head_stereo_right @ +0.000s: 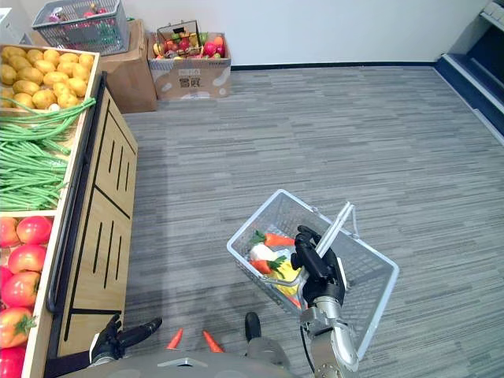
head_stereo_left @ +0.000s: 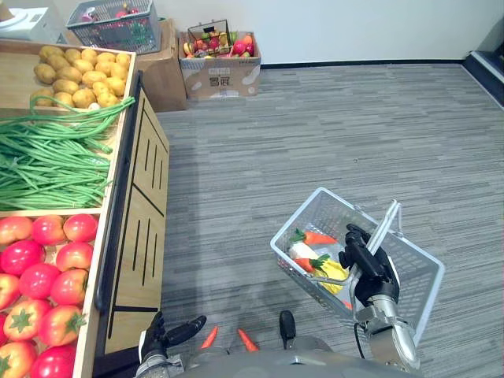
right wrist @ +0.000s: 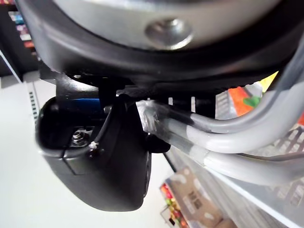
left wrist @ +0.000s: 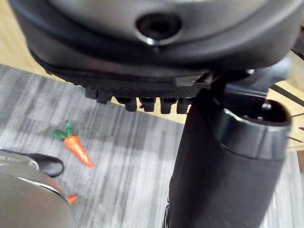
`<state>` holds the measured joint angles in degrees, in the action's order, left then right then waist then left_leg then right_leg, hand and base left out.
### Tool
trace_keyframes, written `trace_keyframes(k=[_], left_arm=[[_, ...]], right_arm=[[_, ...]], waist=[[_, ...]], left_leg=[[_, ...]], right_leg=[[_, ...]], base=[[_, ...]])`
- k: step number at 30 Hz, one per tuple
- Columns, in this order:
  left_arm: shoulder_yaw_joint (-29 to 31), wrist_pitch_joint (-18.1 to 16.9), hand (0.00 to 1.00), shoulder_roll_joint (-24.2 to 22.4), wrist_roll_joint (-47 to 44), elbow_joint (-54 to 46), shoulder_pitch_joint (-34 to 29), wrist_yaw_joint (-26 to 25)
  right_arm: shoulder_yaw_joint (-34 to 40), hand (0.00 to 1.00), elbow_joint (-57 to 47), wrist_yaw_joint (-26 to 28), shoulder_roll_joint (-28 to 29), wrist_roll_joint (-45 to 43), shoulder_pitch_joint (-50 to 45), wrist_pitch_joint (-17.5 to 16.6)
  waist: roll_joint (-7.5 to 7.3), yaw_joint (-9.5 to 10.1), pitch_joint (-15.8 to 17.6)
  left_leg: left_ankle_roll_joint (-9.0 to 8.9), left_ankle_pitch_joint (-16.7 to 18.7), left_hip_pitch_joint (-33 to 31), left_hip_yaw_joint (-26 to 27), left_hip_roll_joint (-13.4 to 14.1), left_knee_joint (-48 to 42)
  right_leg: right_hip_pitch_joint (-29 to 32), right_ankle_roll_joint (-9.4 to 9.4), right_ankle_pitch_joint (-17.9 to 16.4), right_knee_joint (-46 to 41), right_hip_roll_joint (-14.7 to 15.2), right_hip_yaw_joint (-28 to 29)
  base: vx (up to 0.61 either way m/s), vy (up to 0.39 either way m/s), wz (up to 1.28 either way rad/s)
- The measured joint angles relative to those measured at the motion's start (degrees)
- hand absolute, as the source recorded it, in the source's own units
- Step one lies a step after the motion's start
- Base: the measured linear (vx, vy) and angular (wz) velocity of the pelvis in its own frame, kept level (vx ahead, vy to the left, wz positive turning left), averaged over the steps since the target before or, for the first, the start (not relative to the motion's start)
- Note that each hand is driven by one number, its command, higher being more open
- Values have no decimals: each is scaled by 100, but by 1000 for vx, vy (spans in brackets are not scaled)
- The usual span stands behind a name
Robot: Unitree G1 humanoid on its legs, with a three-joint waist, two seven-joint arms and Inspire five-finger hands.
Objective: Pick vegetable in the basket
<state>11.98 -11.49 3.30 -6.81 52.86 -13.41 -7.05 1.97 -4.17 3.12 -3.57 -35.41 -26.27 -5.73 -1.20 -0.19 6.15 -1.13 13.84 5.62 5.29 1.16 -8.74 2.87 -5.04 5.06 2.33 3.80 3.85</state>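
The right hand (head_stereo_left: 368, 266) has its fingers closed round the two pale handles (head_stereo_left: 384, 227) of a grey wire basket (head_stereo_left: 417, 276) and holds it above the carpet floor (head_stereo_left: 315, 134), at the robot's right side. In the right wrist view these handles (right wrist: 223, 137) pass just under the dark thumb. In the basket lie an orange carrot (head_stereo_left: 319, 237), a white vegetable (head_stereo_left: 302, 251), a smaller red-orange vegetable (head_stereo_left: 307, 264) with green leaves and something yellow (head_stereo_left: 335, 272), all close together at the end nearer to the stand. The left hand (head_stereo_left: 160, 337) is low, just beside the wooden stand (head_stereo_left: 138, 228); its fingers look loose and it grasps nothing. On the floor between the two hands lie one fallen carrot (head_stereo_left: 209, 337) and a second fallen carrot (head_stereo_left: 247, 340), apart from the basket. The stand carries potatoes (head_stereo_left: 83, 67), green beans (head_stereo_left: 47, 157) and tomatoes (head_stereo_left: 43, 268). A cardboard box (head_stereo_left: 220, 75) of produce stands at the far wall.
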Motion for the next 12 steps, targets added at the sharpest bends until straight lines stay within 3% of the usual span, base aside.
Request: trace_keyframes(k=[12], left_arm=[[-42,6,100,-4,-194,65,-15,-28]], right_arm=[[-226,0,319,-64,0,326,301,0]], waist=[[-81,165,-177]], left_leg=[[14,-8,-18,-183,-65,18]], right_leg=[[-125,-55,107,211,63,-132]], base=[[-21,-18,7]])
